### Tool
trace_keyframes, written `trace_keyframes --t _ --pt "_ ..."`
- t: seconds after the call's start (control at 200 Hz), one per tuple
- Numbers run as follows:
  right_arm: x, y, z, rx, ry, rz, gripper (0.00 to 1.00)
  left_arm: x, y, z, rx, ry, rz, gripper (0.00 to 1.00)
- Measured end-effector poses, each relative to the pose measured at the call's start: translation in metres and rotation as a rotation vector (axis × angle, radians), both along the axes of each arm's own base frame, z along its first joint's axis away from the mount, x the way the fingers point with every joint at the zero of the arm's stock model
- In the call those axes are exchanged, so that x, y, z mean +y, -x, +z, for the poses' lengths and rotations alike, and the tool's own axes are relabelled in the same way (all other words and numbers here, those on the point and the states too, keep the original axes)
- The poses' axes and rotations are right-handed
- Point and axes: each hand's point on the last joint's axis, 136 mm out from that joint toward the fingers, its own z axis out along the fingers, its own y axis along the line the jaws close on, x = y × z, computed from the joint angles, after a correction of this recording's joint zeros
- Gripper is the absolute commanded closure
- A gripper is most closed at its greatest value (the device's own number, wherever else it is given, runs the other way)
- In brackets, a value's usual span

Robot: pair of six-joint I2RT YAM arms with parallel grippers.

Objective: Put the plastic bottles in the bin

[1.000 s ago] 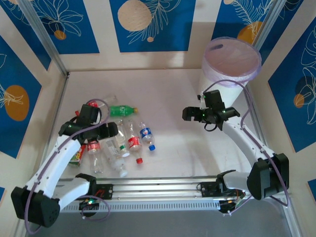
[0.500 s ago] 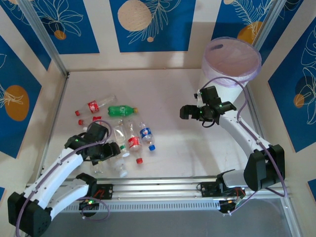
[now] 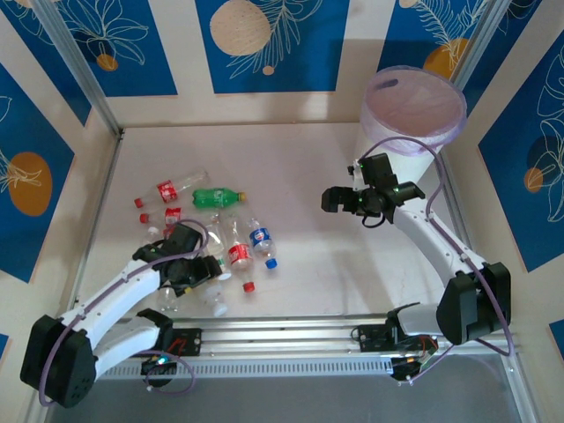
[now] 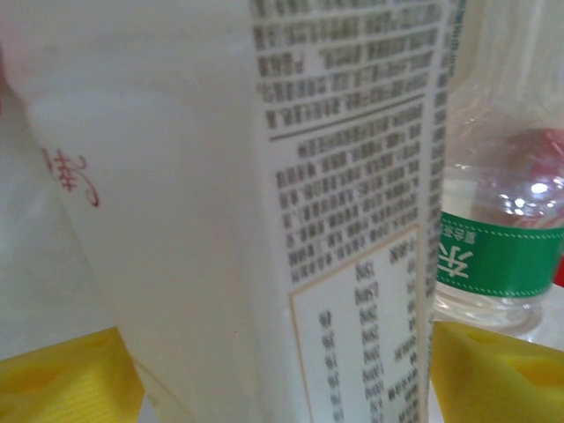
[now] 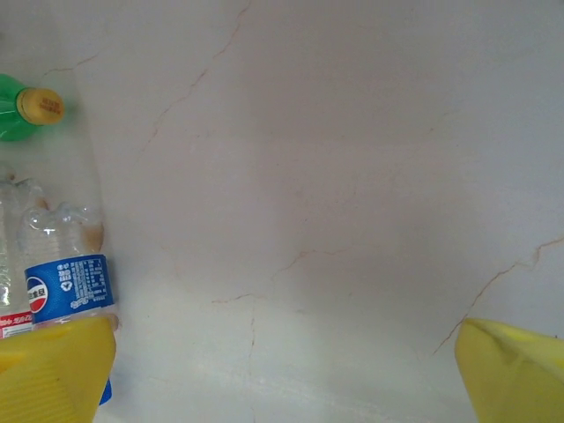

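Left wrist view: white-labelled plastic bottle (image 4: 264,194) sits between yellow pads (image 4: 62,379) of my left gripper (image 3: 204,266), set low in heap to take it across label; too close, cannot tell if clamped. My right gripper (image 3: 333,201) spread wide, empty, mid-table, likely for handover toward white lilac-lined bin (image 3: 379,141) at far right; other plastic bottles (image 3: 236,251) front-left, well apart from it

— The top view is bright and even. The right arm (image 3: 432,238) casts just a faint, soft shadow on the table (image 3: 300,167).
— And the left wrist view?
— Soft. The label (image 4: 352,220) inside the left claw (image 4: 273,388) is too close: its print blurs and its left side washes out white.
— Glare?
— Small spots on the bottle (image 4: 502,203) right of that claw. The right wrist view is sharp and evenly lit.
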Motion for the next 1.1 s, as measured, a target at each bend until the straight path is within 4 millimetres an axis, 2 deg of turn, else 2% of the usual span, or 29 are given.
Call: trace_keyframes --t 0.165,0.49,0.59,0.755,0.865,0.965,1.1 --pt "0.004 0.002 0.006 -0.008 -0.024 0.015 0.01 -0.001 -0.002 -0.001 -0.012 0.006 0.004 0.35" --pt "0.015 0.009 0.012 -0.003 -0.084 0.063 0.01 -0.003 -0.006 0.011 -0.048 0.023 0.002 0.38" --pt "0.020 0.013 0.015 -0.003 -0.107 0.089 0.01 -0.006 -0.012 0.029 -0.081 0.035 -0.005 0.38" --pt "0.029 0.022 0.027 -0.021 -0.157 0.159 0.00 -0.013 -0.030 0.072 -0.177 0.069 -0.022 0.38" --pt "0.042 0.032 0.040 -0.031 -0.223 0.234 0.04 -0.022 -0.041 0.093 -0.232 0.108 -0.035 0.39" --pt "0.058 0.042 0.052 -0.031 -0.299 0.318 0.07 -0.037 -0.056 0.110 -0.273 0.172 -0.051 0.39" --pt "0.087 0.062 0.072 -0.027 -0.418 0.454 0.10 -0.070 -0.088 0.129 -0.324 0.293 -0.079 0.40"
